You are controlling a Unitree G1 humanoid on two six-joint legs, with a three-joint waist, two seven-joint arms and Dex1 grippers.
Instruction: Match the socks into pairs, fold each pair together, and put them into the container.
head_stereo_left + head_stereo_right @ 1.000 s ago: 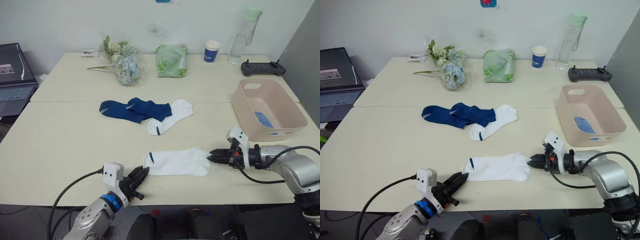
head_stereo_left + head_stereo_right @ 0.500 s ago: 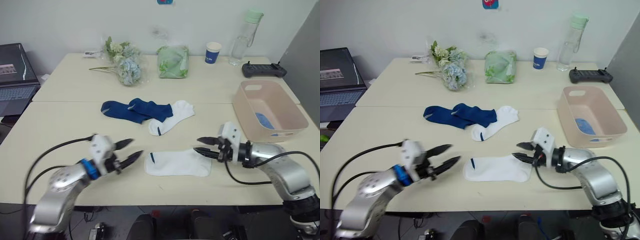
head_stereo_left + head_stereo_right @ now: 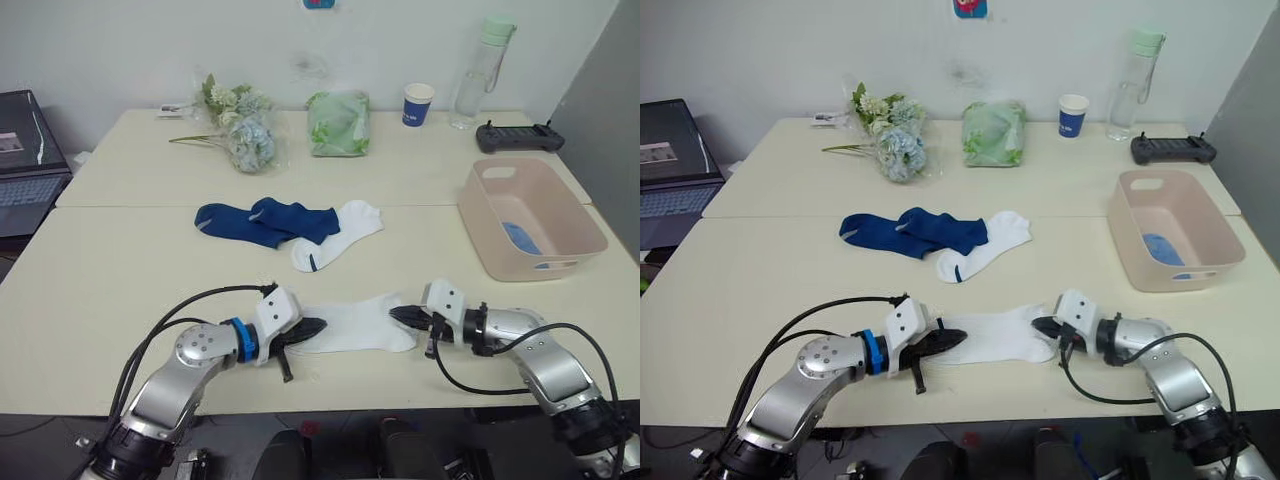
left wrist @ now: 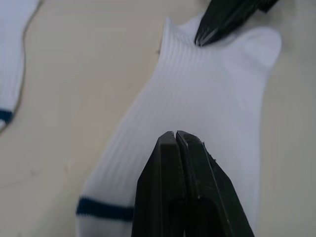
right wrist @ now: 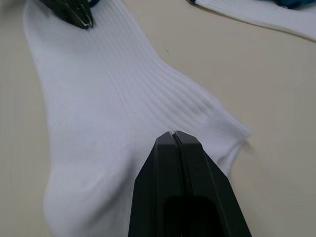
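Left eye view: white sock (image 3: 350,323) flat near table's (image 3: 120,250) front edge, left gripper (image 3: 308,328) clenched on its toe end, right gripper (image 3: 396,316) clenched on its cuff end. Navy socks (image 3: 262,219) and second white sock (image 3: 335,232) mid-table; pink tub (image 3: 530,215) far right.

Open worktop (image 3: 120,270) between sock heap and tub
Bare strip runs right to the pink container (image 3: 530,215); sock pile (image 3: 290,220) blocks far-left.

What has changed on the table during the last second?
Both end effectors, open half a second ago, have closed on opposite ends of the near white sock: left end effector, right end effector. The other socks and container did not move.
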